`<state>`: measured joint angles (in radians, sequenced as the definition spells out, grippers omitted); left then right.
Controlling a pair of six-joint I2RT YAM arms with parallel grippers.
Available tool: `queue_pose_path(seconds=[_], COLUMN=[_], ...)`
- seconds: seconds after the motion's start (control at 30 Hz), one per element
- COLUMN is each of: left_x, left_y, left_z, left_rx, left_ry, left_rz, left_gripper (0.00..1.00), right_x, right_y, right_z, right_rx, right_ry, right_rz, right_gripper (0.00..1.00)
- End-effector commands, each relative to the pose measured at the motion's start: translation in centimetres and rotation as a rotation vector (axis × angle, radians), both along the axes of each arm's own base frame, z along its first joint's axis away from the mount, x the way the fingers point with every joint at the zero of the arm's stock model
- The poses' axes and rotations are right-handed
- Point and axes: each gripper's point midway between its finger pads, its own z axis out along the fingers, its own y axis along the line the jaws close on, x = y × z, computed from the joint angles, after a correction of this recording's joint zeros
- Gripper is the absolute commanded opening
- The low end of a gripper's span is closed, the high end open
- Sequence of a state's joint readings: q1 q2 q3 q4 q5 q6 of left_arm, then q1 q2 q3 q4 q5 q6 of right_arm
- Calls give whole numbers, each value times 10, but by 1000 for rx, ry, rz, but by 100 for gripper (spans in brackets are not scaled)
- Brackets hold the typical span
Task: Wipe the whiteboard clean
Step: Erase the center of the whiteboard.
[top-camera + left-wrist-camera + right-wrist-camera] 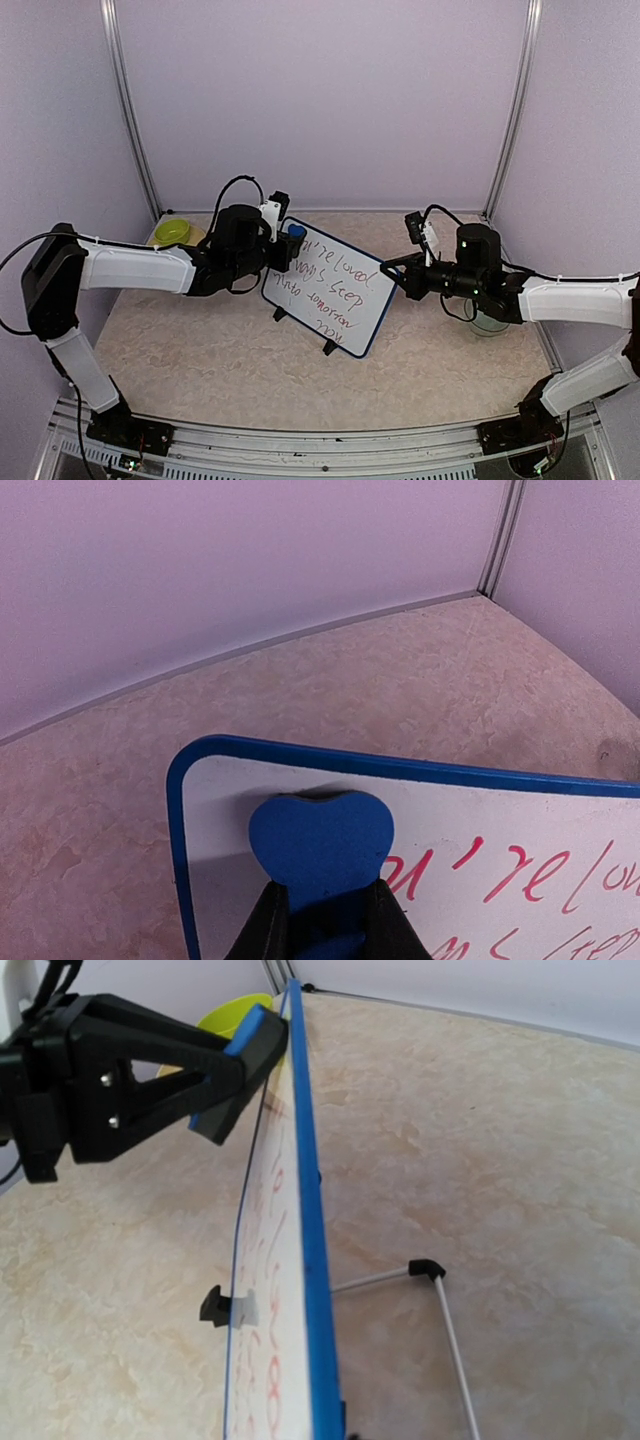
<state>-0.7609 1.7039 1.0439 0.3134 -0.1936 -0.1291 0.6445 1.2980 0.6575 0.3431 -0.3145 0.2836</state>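
Mid-frame in the top view, the whiteboard (330,290) stands tilted on the tabletop (200,350), its writing only partly legible. The right claw (393,274) is closed at its right edge; whether it grips the frame is unclear. The left claw (327,912), cut off below, pinches a blue block (320,845) against the whiteboard's upper left corner. A green bowl (172,232) sits farther back, left.

Red marker handwriting on whiteboard (335,292), top line "…u're loved", a lower line "tomorrow", rest illegible
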Motion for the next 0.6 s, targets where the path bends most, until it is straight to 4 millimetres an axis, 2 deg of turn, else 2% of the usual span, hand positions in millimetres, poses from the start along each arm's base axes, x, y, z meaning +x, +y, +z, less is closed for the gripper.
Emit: queue_pose_path(seconds=[0.0, 0.33, 0.47, 0.57], left_x=[-3, -30, -36, -35], left_y=[-10, 7, 12, 12], left_z=[-17, -69, -79, -77], left_rx=[19, 85, 96, 94], left_ry=[29, 120, 137, 131], left_rz=[-31, -10, -6, -3], left_gripper=[18, 17, 17, 17], right_x=[-30, -30, -30, -31], right_y=[3, 4, 5, 6], right_z=[-57, -58, -59, -59], right_rx=[-168, -171, -172, -172], right_ry=[79, 84, 85, 87], right_rz=[143, 146, 149, 153], right_gripper=[0, 0, 0, 0])
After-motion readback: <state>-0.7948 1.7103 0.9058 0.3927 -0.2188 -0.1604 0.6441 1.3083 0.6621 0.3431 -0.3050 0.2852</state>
